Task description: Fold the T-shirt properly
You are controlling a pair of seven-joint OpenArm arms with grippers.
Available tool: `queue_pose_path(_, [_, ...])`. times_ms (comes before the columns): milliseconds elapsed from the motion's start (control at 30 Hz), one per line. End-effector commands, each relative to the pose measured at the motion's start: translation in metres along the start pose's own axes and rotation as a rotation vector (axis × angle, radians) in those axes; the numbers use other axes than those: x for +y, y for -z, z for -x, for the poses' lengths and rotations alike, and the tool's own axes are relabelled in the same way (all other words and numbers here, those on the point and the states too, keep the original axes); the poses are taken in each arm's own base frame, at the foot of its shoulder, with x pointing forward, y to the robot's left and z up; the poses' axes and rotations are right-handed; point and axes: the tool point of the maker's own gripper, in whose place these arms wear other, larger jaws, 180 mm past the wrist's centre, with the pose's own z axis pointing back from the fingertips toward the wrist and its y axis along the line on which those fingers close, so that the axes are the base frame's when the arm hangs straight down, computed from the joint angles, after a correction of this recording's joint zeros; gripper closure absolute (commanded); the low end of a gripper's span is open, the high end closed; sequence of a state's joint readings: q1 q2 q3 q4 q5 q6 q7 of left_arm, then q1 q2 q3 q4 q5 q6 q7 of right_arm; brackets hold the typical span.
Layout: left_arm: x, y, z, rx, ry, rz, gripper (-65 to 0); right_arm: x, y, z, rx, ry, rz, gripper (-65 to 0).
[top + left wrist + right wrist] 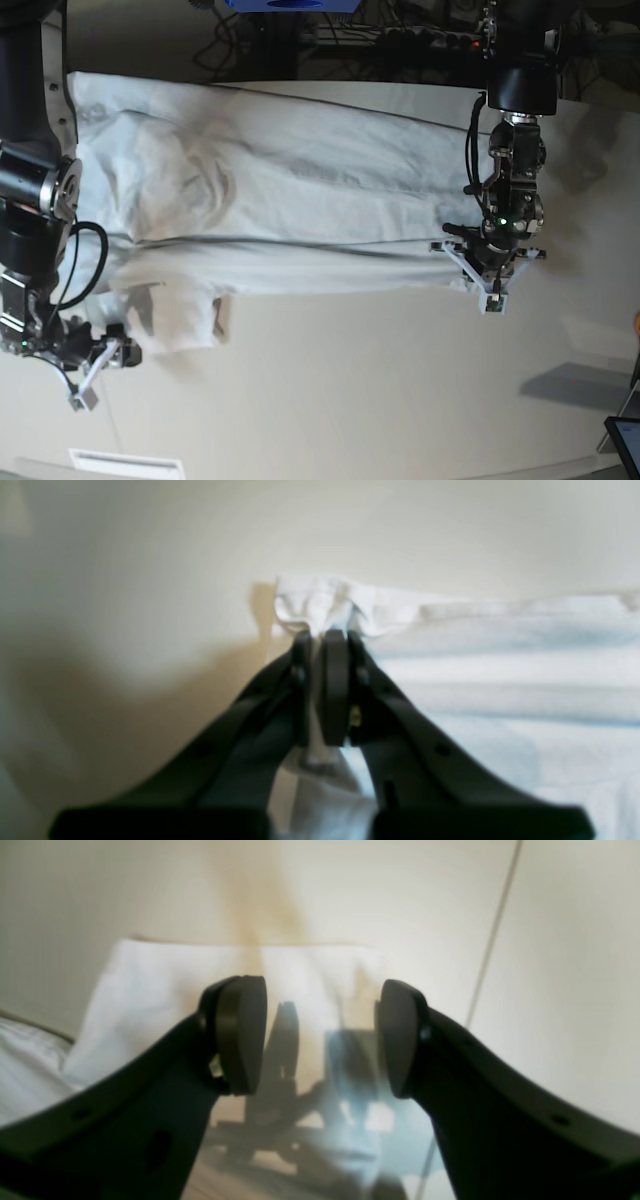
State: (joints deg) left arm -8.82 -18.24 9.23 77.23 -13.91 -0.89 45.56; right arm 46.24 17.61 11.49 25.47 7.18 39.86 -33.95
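one white t-shirt (290,190) lies folded lengthwise into a long band across the far half of the tabletop (380,390), its long axis running side to side in the base view. a short sleeve (180,315) sticks out toward the near edge at the view's left end. at the view's right end, the left gripper (325,640) is clamped together on a bunched corner of the cloth. the right gripper (320,1040) hovers over the sleeve with its jaws apart and nothing between them. the tabletop is smooth and off-white, with a thin seam (492,935) crossing it. dark cables and equipment (400,35) sit behind the far edge.
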Motion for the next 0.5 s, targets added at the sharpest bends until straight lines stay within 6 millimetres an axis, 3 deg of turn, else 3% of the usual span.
queue_pose_path(0, [0.007, 0.0, 0.014, 0.067, 0.006, -0.023, 0.0, -0.005, -0.008, -0.029, -0.074, -0.003, 0.006, -35.1])
queue_pose_path(267, [0.007, 0.0, 0.014, 0.067, 0.006, -0.023, 0.0, -0.003, -0.001, -0.022, -0.123, 0.034, -0.01, -35.4])
queue_pose_path(467, [0.008, 0.0, 0.014, 0.067, 0.007, -0.024, 0.0, -0.003, 0.002, -0.012, -0.124, 0.043, -0.012, -40.9])
